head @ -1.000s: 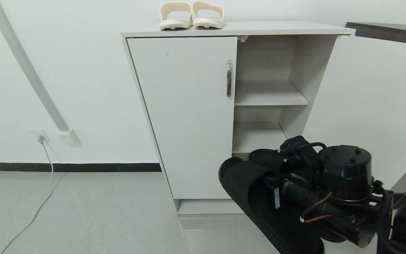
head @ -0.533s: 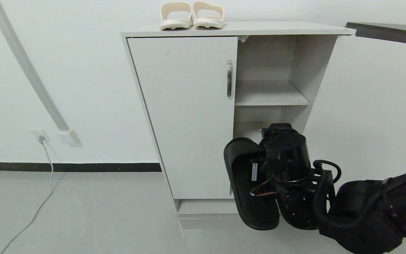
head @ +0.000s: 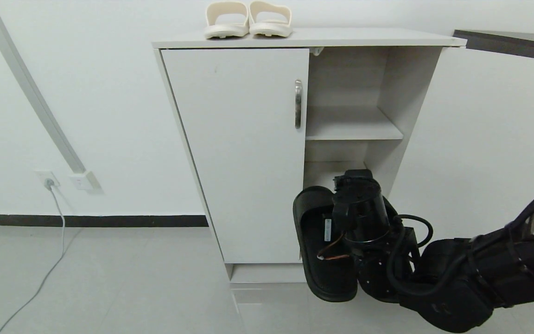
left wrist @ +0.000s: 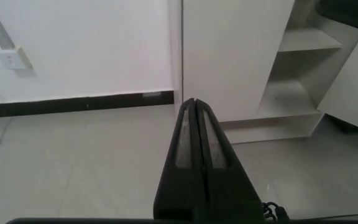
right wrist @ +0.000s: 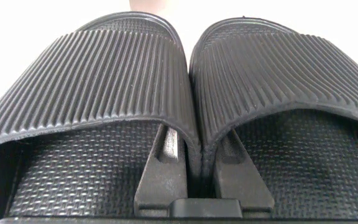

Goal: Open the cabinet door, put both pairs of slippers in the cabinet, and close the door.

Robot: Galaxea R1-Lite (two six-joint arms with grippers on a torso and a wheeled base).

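Note:
A pair of black slippers [head: 322, 250] hangs side by side, toes up, in front of the white cabinet's [head: 234, 153] lower right compartment [head: 329, 174]. My right gripper [right wrist: 193, 155] is shut on the black slippers [right wrist: 185, 93], pinching their inner walls together under the ribbed straps. The cabinet's right door [head: 480, 139] stands wide open; the left door with its metal handle [head: 298, 104] is closed. A cream pair of slippers [head: 247, 19] rests on the cabinet top. My left gripper [left wrist: 194, 106] is shut and empty, low above the floor facing the cabinet [left wrist: 235, 56].
A bare shelf [head: 350, 130] divides the open side. A wall socket with a grey cable [head: 47, 181] is at the left, under a slanted conduit [head: 30, 93]. A grey tabletop [head: 508, 41] lies behind the open door. Tiled floor [head: 109, 278] spreads in front.
My right arm has swung the black slippers from a low tilted pose forward to the lower compartment's opening. The head view has shifted slightly.

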